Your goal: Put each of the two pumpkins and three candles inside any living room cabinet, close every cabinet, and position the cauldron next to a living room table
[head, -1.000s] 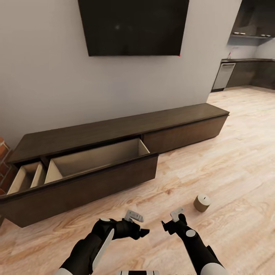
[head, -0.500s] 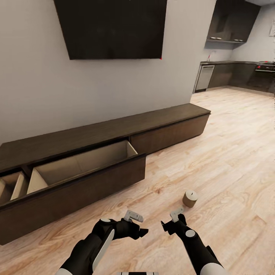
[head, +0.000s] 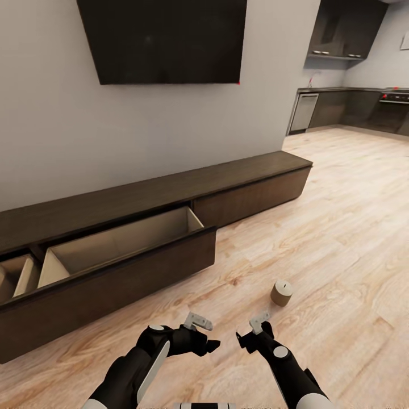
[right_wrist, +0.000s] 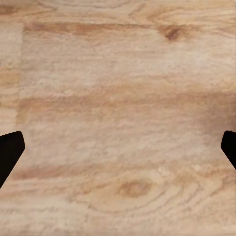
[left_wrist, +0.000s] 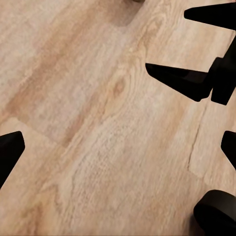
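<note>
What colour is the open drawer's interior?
Pale light wood inside the open drawer, against its dark-brown front; head view shows it best.

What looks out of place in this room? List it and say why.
Two things. A short grey-brown candle stands upright on the bare wood floor, ahead of the right gripper, not stored. The long dark-brown cabinet has a wide drawer pulled out, its pale interior showing nothing inside; a second compartment at the left is open too.

Home living room, kitchen beyond.
Black wall-mounted television (head: 162,40) above long dark-brown wood cabinet (head: 170,210); pale wood-plank floor (head: 341,227) runs on to dark kitchen units (head: 352,108).
</note>
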You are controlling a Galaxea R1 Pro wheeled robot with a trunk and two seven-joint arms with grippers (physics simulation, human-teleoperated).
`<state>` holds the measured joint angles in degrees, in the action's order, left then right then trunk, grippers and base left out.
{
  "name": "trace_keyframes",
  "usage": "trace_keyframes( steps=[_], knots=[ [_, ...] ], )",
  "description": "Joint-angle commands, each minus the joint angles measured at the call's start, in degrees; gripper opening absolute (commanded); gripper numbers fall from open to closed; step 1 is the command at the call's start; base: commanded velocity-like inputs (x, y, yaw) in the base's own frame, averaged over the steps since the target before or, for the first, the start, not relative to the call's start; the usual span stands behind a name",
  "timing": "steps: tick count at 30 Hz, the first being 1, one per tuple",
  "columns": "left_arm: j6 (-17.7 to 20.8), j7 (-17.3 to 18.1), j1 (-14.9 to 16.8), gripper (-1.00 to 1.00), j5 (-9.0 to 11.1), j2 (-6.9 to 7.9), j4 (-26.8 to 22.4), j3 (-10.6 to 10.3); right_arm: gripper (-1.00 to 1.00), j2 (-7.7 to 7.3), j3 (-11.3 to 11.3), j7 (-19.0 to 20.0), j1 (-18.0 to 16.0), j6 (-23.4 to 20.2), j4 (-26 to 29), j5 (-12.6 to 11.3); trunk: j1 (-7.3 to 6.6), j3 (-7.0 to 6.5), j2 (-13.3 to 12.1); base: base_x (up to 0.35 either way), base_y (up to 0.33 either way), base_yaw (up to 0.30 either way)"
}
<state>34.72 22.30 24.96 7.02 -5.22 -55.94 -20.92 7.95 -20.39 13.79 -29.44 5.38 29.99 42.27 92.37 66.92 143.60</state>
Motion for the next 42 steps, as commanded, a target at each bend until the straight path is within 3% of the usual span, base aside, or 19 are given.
trace_keyframes(
  steps=[1,13,27,34,42],
  knots=[
    [0.0,0.0,0.0,1.0,0.0,0.01,0.0,0.0,1.0,-0.01,0.0,0.0,0.0,0.1,0.0,0.0,0.0,0.09,0.0,0.0,0.0,-0.039],
    [0.0,0.0,0.0,1.0,0.0,-0.01,0.1,0.1,1.0,-0.04,-0.1,0.1,0.0,1.0,-0.2,-0.1,0.0,0.96,0.0,0.0,0.0,-0.139],
    [0.0,0.0,0.0,1.0,0.0,0.03,-0.1,0.1,1.0,-0.12,-0.1,0.3,0.0,1.7,-0.2,-0.2,0.0,0.63,0.0,0.0,0.0,-0.281],
    [0.0,0.0,0.0,1.0,0.0,0.03,0.0,0.2,1.0,-0.23,-0.1,0.3,0.0,1.6,-0.3,-3.3,0.0,0.5,0.0,0.0,0.0,-0.283],
    [0.0,0.0,0.0,1.0,0.0,0.03,0.0,0.2,1.0,-0.23,-0.1,0.2,0.0,1.6,-1.1,-3.9,0.0,0.82,0.0,0.0,0.0,-0.264]
  ],
)
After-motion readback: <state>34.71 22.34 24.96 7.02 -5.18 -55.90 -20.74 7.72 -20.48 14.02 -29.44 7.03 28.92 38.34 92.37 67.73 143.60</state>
